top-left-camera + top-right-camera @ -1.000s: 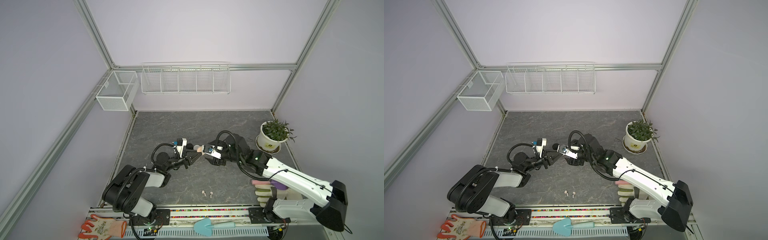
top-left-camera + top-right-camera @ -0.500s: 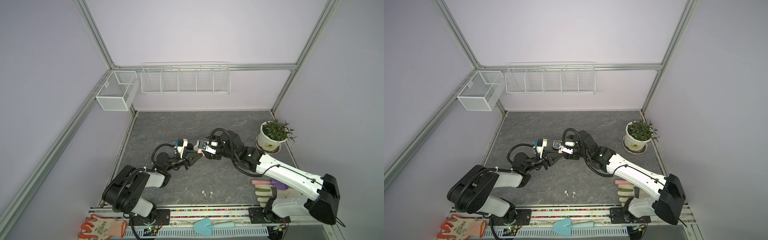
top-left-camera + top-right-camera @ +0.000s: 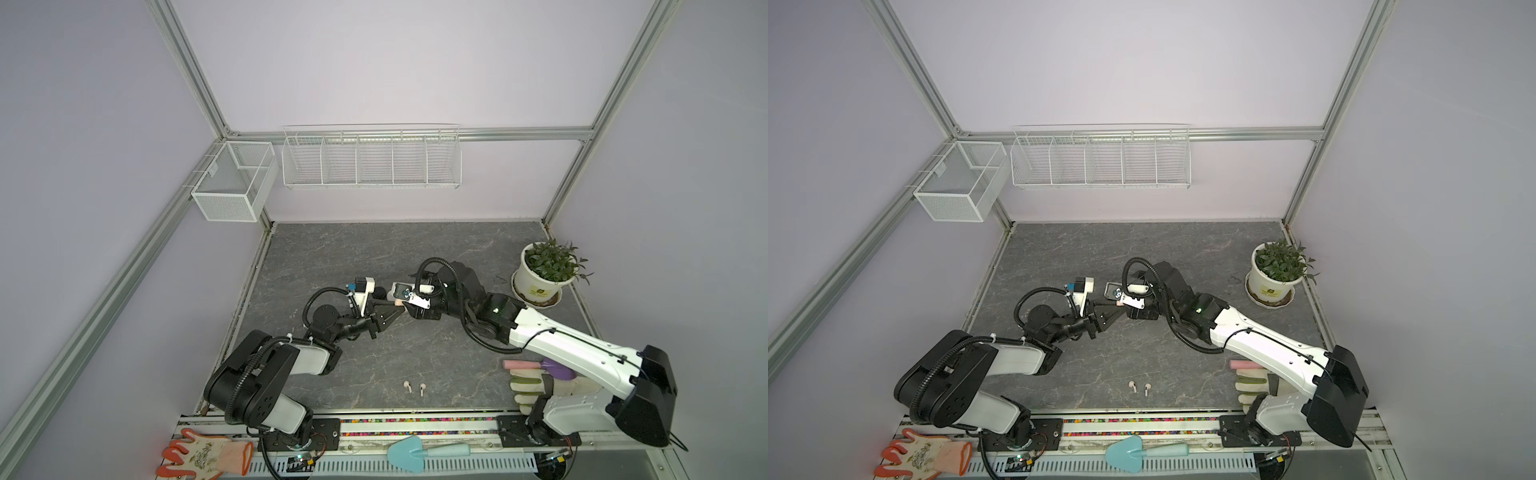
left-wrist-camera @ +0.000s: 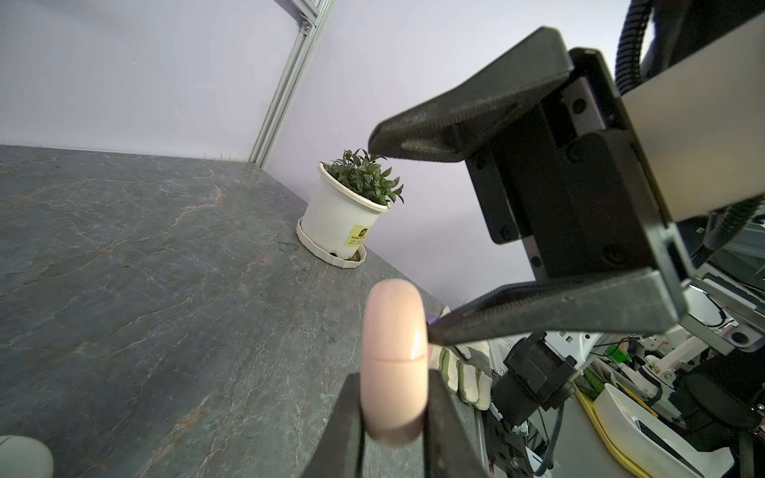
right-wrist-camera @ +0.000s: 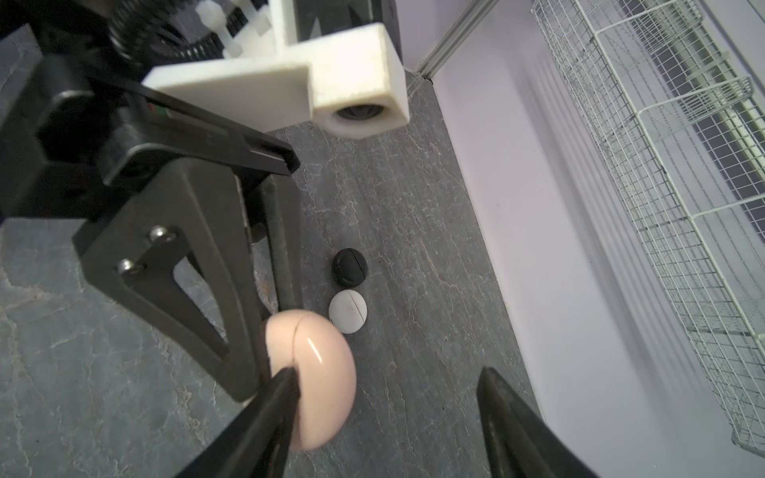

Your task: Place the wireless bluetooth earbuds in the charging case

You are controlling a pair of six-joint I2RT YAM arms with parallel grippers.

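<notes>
The left gripper is clamped on the closed pink charging case; the right gripper, jaws wide apart, rests one fingertip against it. Lid-opening, I'd say (the pink earbuds lie at the front of the table). Next: catch the seam, lever gently.

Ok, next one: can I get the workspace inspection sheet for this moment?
Surface: grey marbled table.
Job's things: pink case, lid shut; black case and white case on the table; two pale earbuds loose near the front edge.
Clutter: potted plant, orange glove, pale glove, trowel.
Grippers: left gripper shut on the pink case; right gripper open, one fingertip at it.
Cables: looped hoses on both wrists, snagging nothing.
Surroundings: wire rack, mesh basket, nothing seen inside.
</notes>
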